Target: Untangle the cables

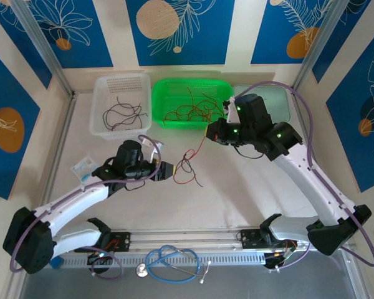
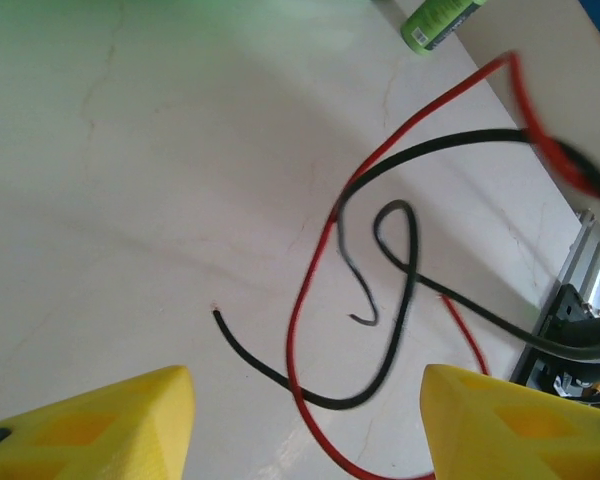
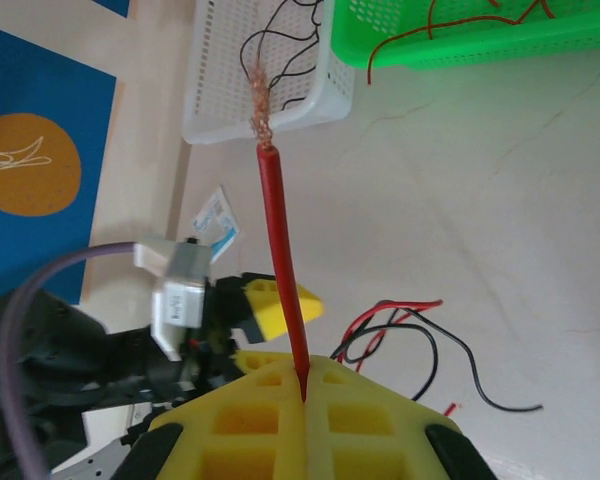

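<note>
The right gripper (image 3: 302,375) has its jaws clamped on a thin red cable (image 3: 280,260). The cable's bare copper end (image 3: 258,110) sticks out past them toward the white mesh plastic basket (image 3: 220,110). In the top view the red cable runs down from that grip to a small tangle (image 1: 187,169) of red and black wire, which hangs above the pale table (image 1: 249,187) between the two arms. The left gripper (image 2: 305,385) hovers beside that tangle with its jaws wide apart. In front of it a thin curly black cable (image 2: 407,300) crosses the red one in several places.

To do this step well, I judge the left jaws should move onto the black cable near a crossing and close firmly. The right arm should then draw the red cable away slowly, along its own line, toward the bright green plastic basket (image 1: 187,81). A quick tug could tighten the loop or drag both cables along together.
</note>
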